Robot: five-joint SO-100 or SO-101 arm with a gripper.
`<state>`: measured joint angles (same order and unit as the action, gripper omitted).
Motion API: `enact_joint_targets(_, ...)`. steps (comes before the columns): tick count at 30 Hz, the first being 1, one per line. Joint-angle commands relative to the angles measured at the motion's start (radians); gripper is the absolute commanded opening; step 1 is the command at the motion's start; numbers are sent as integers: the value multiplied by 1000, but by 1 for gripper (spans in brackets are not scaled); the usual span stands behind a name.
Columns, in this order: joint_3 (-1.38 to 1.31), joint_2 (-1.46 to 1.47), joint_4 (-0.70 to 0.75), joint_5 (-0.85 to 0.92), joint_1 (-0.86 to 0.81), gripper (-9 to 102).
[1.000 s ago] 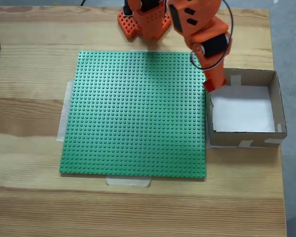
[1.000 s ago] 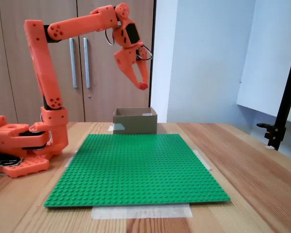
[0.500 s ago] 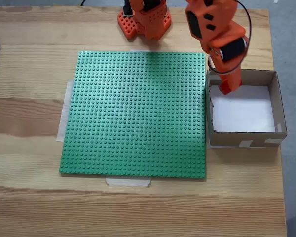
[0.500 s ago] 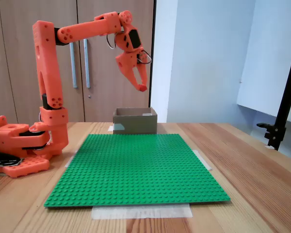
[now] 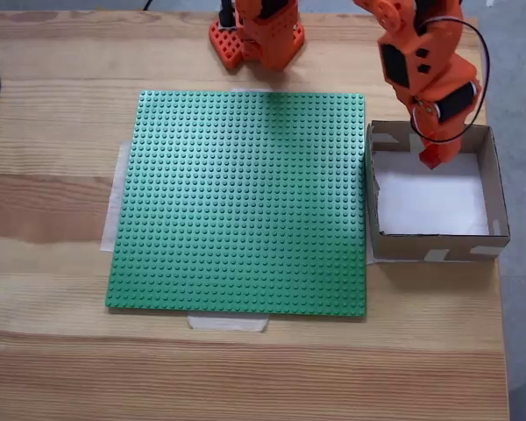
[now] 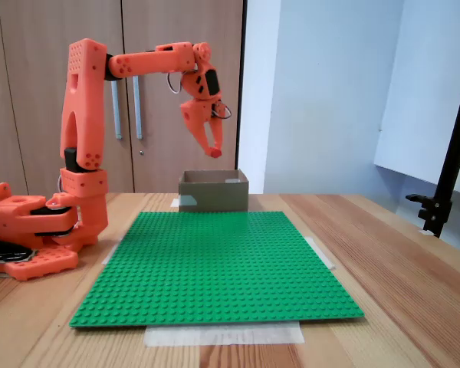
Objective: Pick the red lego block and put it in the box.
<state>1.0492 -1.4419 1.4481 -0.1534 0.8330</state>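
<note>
Gripper fingers were seen, in a fixed view from above, drawn together on the red lego block, a small red patch at their tips. It was held over the far wall of the box, at about twelve o'clock of the white floor, presumably so that a release would drop it inside. The box stood at three o'clock from the green baseplate, its wall just beside the plate's edge. The plate was taped to the wooden table, probably to keep it from sliding.

Seen in a fixed view from the front, the gripper hung well above the box, fingers pointing toward six o'clock. The block was clamped at their tips, clear of the rim. The baseplate lay bare of bricks.
</note>
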Motion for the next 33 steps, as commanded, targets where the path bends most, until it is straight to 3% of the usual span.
enact_joint_targets(1, -51, 2, -3, -11, 26, 8)
enact_joint_targets(33, 66, 38, -77, 2, 23, 9)
